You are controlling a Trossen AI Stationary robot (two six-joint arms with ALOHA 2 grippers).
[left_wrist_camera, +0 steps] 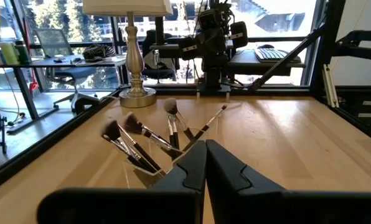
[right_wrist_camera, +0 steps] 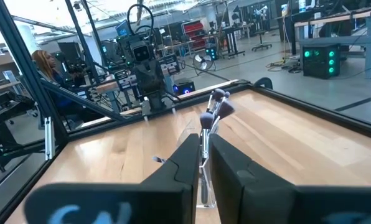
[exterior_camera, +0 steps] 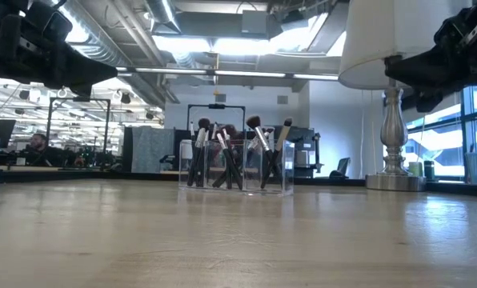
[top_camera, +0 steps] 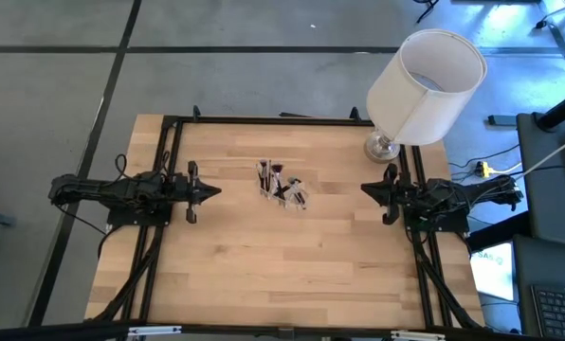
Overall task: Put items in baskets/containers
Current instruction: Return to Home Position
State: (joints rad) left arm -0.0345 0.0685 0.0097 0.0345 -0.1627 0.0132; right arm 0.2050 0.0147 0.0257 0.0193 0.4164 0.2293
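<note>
A small clear plastic holder stands on the wooden table near its middle, with several thin dark-handled makeup brushes upright and leaning inside it. The low view shows it resting on its flat base. My left gripper hovers left of the holder, fingers shut, touching nothing; its wrist view shows the brushes just beyond the fingertips. My right gripper hovers to the holder's right, shut as well, with the brushes ahead of it.
A lamp with a big white shade and a metal base stands at the table's far right corner, close to my right arm. Bare wood spreads over the near half. A dark frame runs along the table edges.
</note>
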